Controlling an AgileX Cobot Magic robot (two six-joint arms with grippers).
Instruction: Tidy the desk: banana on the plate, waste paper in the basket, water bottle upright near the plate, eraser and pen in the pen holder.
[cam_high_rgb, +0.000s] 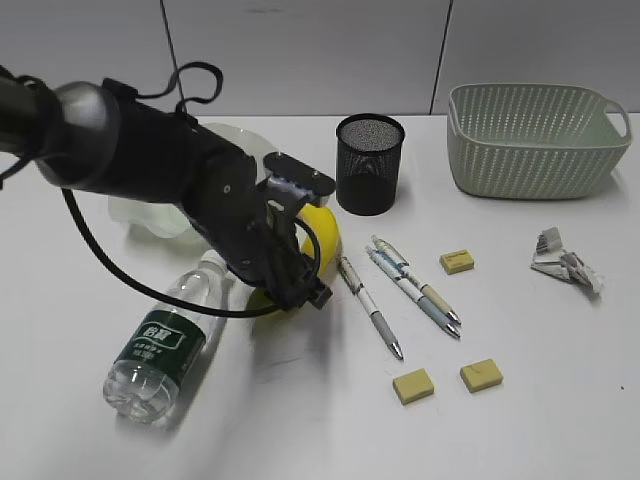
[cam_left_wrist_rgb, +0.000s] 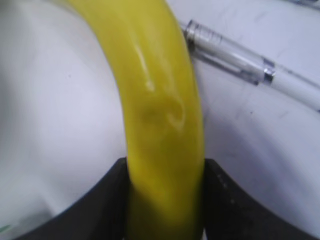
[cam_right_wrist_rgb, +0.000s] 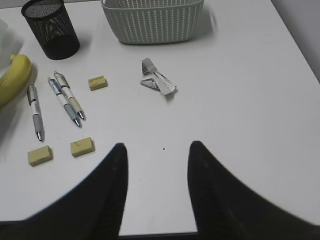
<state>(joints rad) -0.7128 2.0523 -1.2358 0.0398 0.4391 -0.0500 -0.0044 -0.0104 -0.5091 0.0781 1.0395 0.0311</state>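
Observation:
My left gripper (cam_high_rgb: 290, 285) is shut on the yellow banana (cam_high_rgb: 322, 232), (cam_left_wrist_rgb: 160, 100), low over the white desk (cam_high_rgb: 300, 420). The pale-green plate (cam_high_rgb: 150, 215) lies behind the left arm, mostly hidden. The water bottle (cam_high_rgb: 165, 345) lies on its side at the front left. Three pens (cam_high_rgb: 400, 285) and three yellow erasers (cam_high_rgb: 413, 385) lie mid-desk; one pen (cam_left_wrist_rgb: 250, 67) shows in the left wrist view. The black pen holder (cam_high_rgb: 370, 163) stands behind them. The waste paper (cam_high_rgb: 565, 262), (cam_right_wrist_rgb: 157, 81) lies right, in front of the basket (cam_high_rgb: 535, 140). My right gripper (cam_right_wrist_rgb: 156, 150) is open and empty.
The right wrist view shows the pen holder (cam_right_wrist_rgb: 50, 27), basket (cam_right_wrist_rgb: 152, 20), pens (cam_right_wrist_rgb: 65, 100), erasers (cam_right_wrist_rgb: 82, 146) and the banana tip (cam_right_wrist_rgb: 15, 75). The desk's right edge (cam_right_wrist_rgb: 295, 35) runs well to the right of the basket.

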